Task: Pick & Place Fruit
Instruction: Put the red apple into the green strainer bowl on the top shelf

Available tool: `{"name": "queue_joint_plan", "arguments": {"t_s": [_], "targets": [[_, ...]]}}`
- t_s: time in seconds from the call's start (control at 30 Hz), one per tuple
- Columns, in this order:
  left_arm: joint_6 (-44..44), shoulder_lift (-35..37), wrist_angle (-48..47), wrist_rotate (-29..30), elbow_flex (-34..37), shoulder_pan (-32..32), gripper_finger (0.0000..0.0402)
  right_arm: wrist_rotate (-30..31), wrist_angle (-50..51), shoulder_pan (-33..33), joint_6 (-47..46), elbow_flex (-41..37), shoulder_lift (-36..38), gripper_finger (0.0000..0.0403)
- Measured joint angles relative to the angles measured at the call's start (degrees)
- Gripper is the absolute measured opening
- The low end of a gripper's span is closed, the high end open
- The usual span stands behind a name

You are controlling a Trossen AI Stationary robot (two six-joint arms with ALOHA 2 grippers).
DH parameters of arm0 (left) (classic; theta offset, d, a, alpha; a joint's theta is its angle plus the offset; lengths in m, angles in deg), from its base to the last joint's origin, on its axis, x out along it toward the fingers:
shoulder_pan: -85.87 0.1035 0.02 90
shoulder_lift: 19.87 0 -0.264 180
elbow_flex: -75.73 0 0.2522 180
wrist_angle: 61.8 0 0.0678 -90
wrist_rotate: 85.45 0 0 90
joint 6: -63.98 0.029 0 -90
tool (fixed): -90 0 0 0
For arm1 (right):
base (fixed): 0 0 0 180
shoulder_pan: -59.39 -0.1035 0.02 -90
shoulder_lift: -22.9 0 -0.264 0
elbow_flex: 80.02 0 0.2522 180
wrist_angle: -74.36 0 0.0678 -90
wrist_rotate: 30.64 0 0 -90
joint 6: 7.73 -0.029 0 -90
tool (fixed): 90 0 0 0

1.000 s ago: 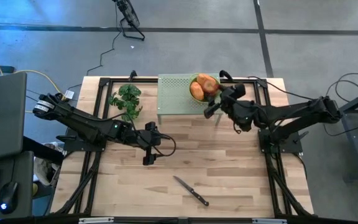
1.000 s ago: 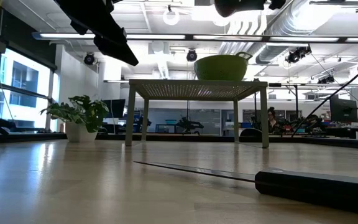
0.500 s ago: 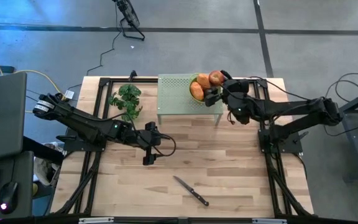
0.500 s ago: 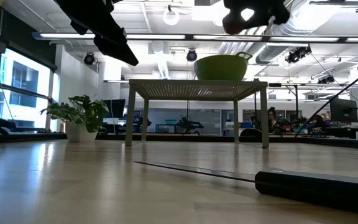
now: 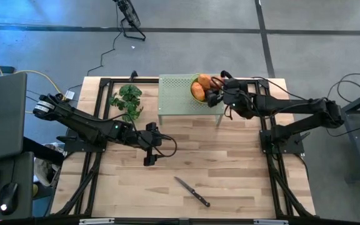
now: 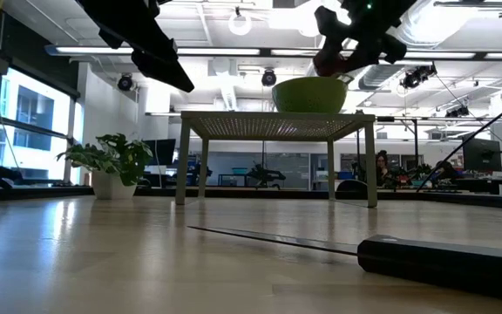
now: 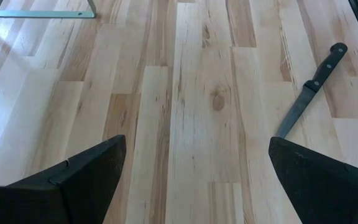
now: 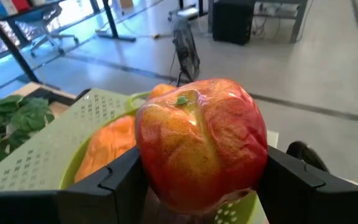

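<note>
A red apple [image 8: 201, 143] is held in my right gripper [image 8: 201, 177], just above a green bowl [image 8: 73, 168]. The bowl stands on a small green perforated stand [image 5: 177, 97] at the table's far side. Two orange oblong pieces [image 8: 107, 149] lie in the bowl. In the low view the apple [image 6: 329, 63] hangs a little above the bowl's rim [image 6: 310, 83]. My left gripper [image 5: 150, 153] is open and empty above the bare wood left of the middle. The dark purple piece shows partly in the bowl, beneath the apple; the tiny red-orange ones are out of view. My right gripper pinches the apple by its two opposite sides [image 8: 148, 155] between its two fingers [image 8: 114, 180]. The fingers come from the table's right, slanting down. The apple is lifted clear above the bowl, its stem end [image 8: 180, 99] turned toward the wrist.
A black-handled knife [image 5: 192, 192] lies on the wood near the front edge; it also shows in the left wrist view [image 7: 306, 99]. A green leafy bunch [image 5: 127, 100] lies left of the stand. The stand's legs [image 6: 181, 161] rise from the far part of the table.
My right gripper, shut on the apple, has gone toward the far edge and down, from high above the stand to just above the bowl. The apple has stayed in the hold.
</note>
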Motion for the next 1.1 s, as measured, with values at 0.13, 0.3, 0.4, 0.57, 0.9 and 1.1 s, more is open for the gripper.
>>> {"name": "queue_joint_plan", "arguments": {"t_s": [0.13, 0.3, 0.4, 0.57, 0.9, 1.1], "targets": [[0.0, 0.0, 0.0, 0.0, 0.0, 0.0, 0.0388, -1.2, 1.2, 0.0, -0.1, 0.0, 0.0, 0.0235], [0.0, 0.0, 0.0, 0.0, 0.0, 0.0, 0.0388, -4.6, 1.5, 0.0, 0.0, 0.0, 0.0, 0.0242], [0.0, 0.0, 0.0, 0.0, 0.0, 0.0, 0.0388, -4.6, 2.5, 0.0, 0.5, 0.0, 0.0, 0.0248], [0.0, 0.0, 0.0, 0.0, 0.0, 0.0, 0.0388, -4.6, 2.7, -0.1, 3.3, 0.0, 0.0, 0.0263], [0.0, 0.0, 0.0, 0.0, 0.0, 0.0, 0.0388, -6.3, 2.8, -0.1, 5.1, 0.0, 0.0, 0.0278], [0.0, 0.0, 0.0, 0.0, 0.0, 0.0, 0.0388, -6.3, 2.8, -0.1, 5.1, 0.0, 0.0, 0.0279]]}}
